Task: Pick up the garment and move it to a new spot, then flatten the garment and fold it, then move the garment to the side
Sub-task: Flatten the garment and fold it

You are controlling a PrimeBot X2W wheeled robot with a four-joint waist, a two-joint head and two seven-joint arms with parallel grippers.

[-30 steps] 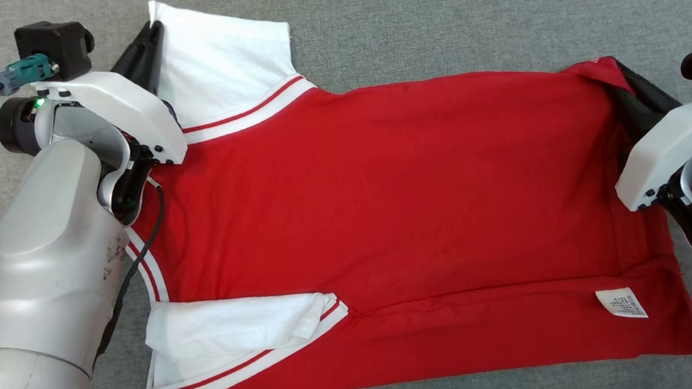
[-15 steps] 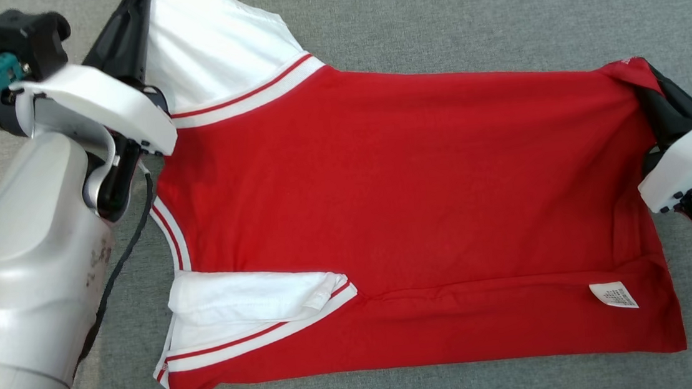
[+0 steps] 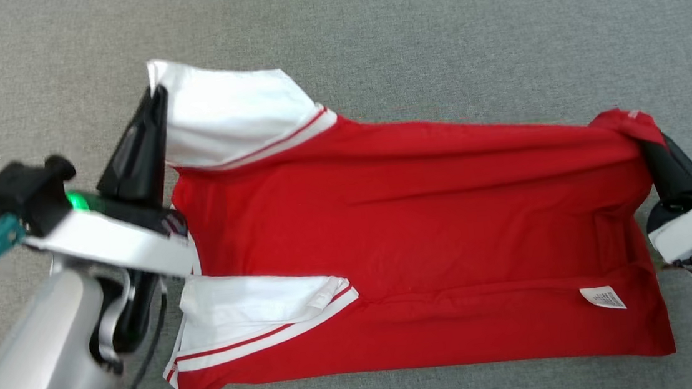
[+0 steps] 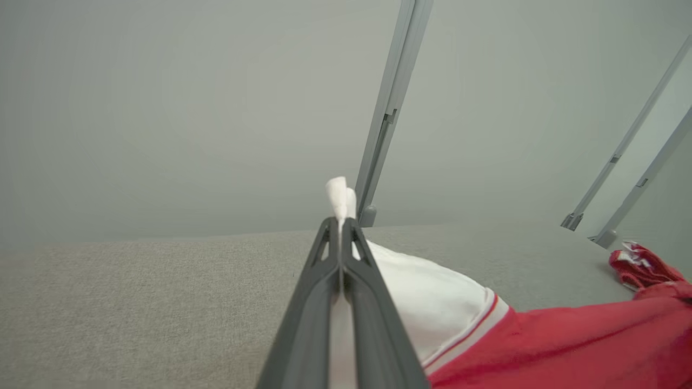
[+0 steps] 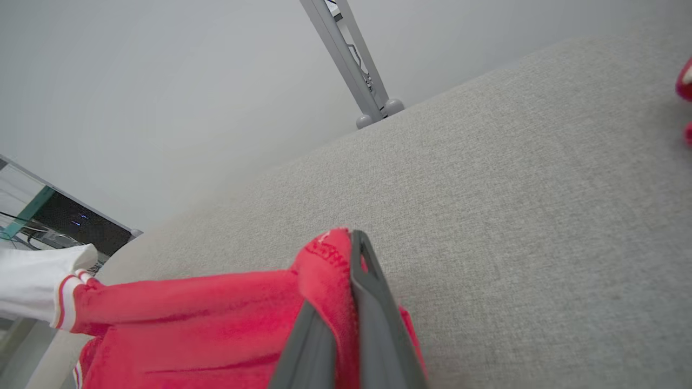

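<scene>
Grey fabric surface (image 3: pixel 444 29) takes up the whole head view, with a pale wall (image 4: pixel 162 108) behind it on the wrist cams. The red shirt (image 3: pixel 423 213) lies across the middle of the frame. Its lower edge is folded up, so the care label (image 3: pixel 602 297) shows at lower right. My left gripper (image 3: pixel 157 97), upper left, is clamped on the tip of the upper white sleeve (image 3: pixel 226 111). My right gripper (image 3: pixel 651 142), at the right edge, is pinched onto the red hem corner (image 3: pixel 624 122). The shirt's top edge is pulled taut between them. The other sleeve (image 3: pixel 249 303) sits folded at lower left.
</scene>
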